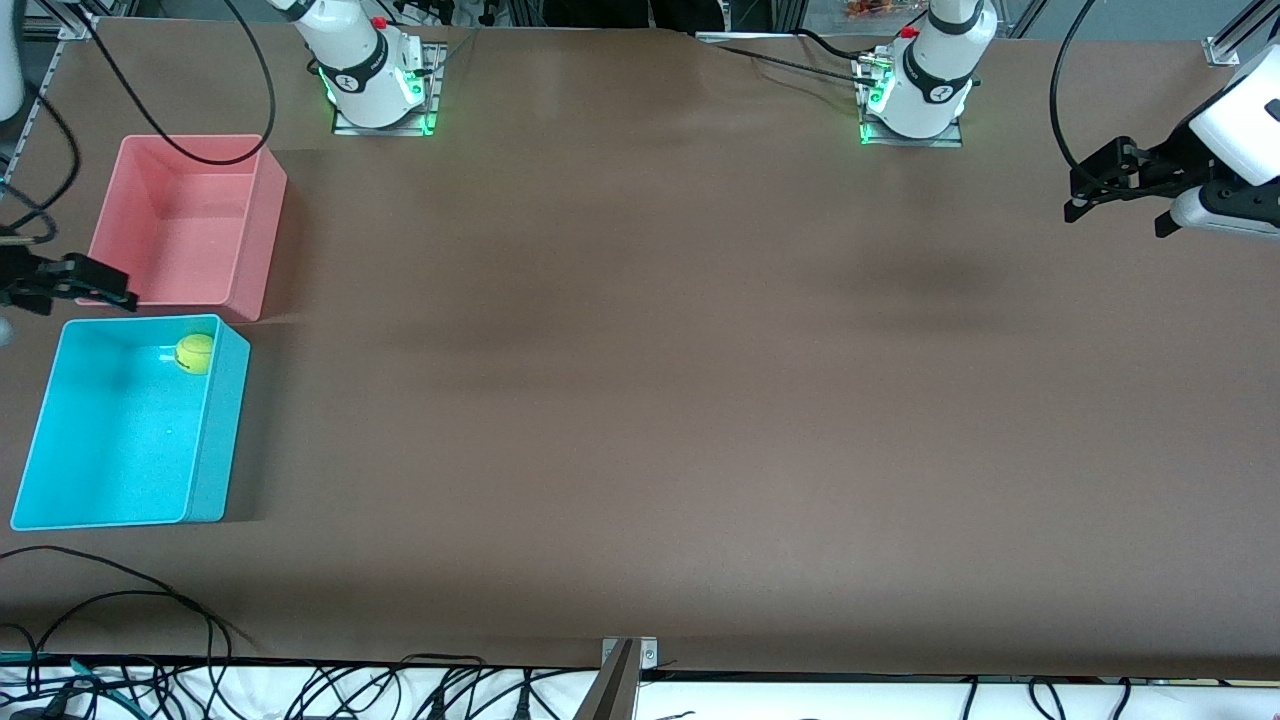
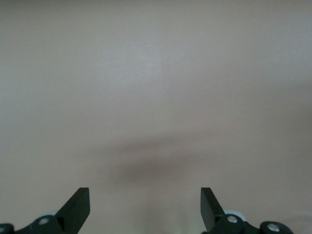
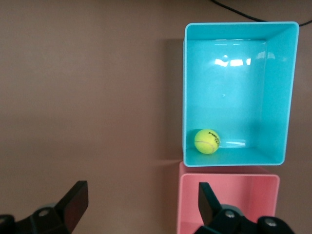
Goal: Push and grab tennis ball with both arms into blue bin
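Already the tennis ball (image 1: pixel 194 353) sat inside the blue bin (image 1: pixel 216 440). Both claws stood wide and empty: left claw (image 1: pixel 1118 205) over bare counter (image 1: pixel 640 400), right claw (image 1: pixel 75 290) seemingly above the pink bin (image 1: pixel 255 240).

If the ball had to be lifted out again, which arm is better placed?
Right. Its open claw hangs by the blue bin holding the tennis ball; the left claw, also open, is over bare table.

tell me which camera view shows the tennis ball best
The right wrist view: the tennis ball sits unobstructed in a corner of the blue bin, with its dark marking visible. The front view also shows it in that bin, but much smaller. The left wrist view shows only bare table, no ball.
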